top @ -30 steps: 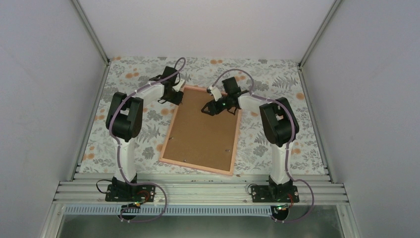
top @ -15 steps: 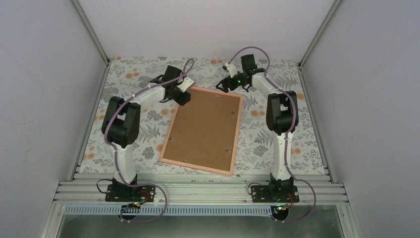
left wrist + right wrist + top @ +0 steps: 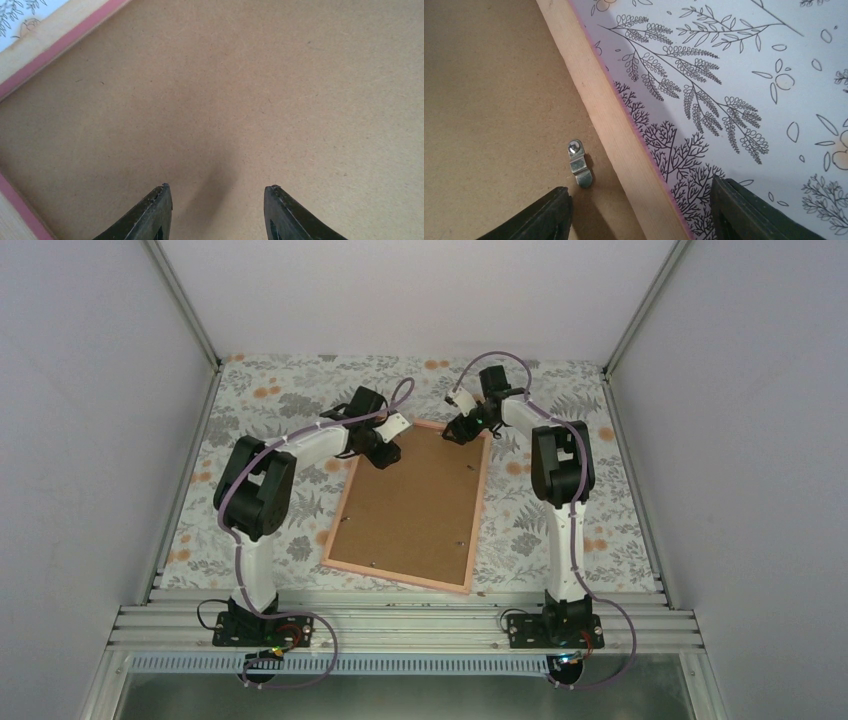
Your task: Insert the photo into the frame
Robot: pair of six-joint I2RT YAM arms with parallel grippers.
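The frame (image 3: 340, 508), pink-edged with a pale wood back, lies face down on the table with a brown backing board (image 3: 415, 505) filling it. The photo is hidden. My left gripper (image 3: 388, 455) hovers over the board's far left corner. In the left wrist view it (image 3: 218, 189) is open above bare board (image 3: 250, 100), with the frame's rail (image 3: 55, 42) at upper left. My right gripper (image 3: 455, 432) is at the far right corner. In its wrist view it (image 3: 640, 192) is open astride the frame's rail (image 3: 609, 120), next to a small metal clip (image 3: 579, 164).
A floral tablecloth (image 3: 560, 530) covers the table around the frame. White walls with metal posts close in the left, right and far sides. Small metal clips dot the board, one near its front right (image 3: 458, 543).
My left gripper has moved right, from beside the frame's far left corner to over the board. My right gripper left the board's middle, swung to the far side and came down at the far right corner.
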